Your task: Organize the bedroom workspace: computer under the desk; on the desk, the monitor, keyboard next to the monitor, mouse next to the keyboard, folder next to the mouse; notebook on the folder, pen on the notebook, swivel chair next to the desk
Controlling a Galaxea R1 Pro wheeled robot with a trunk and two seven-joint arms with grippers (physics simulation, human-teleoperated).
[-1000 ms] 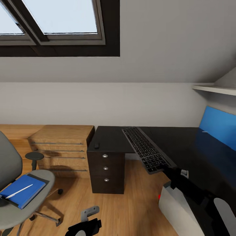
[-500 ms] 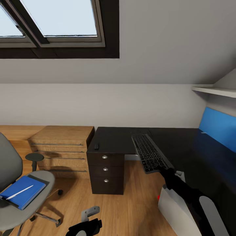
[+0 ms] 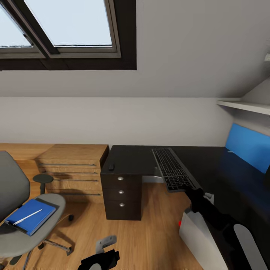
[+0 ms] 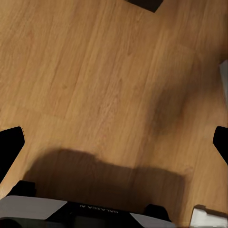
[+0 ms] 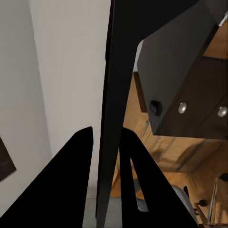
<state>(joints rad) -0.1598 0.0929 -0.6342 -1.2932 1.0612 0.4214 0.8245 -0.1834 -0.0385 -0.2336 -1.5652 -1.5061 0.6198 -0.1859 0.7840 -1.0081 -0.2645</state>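
Right gripper point(image 3: 189, 190): pinching near end of long slim dark-grey keyboard point(image 3: 172, 169) above black-topped desk point(image 3: 131, 159).
Left gripper point(image 4: 114, 142): spread over wooden floor point(image 4: 95, 71).

text: left end effector point(image 4: 114, 137) housing: "GALAXEA AI", upside down

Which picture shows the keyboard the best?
The head view: the keyboard shows its whole length and its keys, held by the right gripper. The right wrist view shows it edge-on, a thin dark strip between the fingers.
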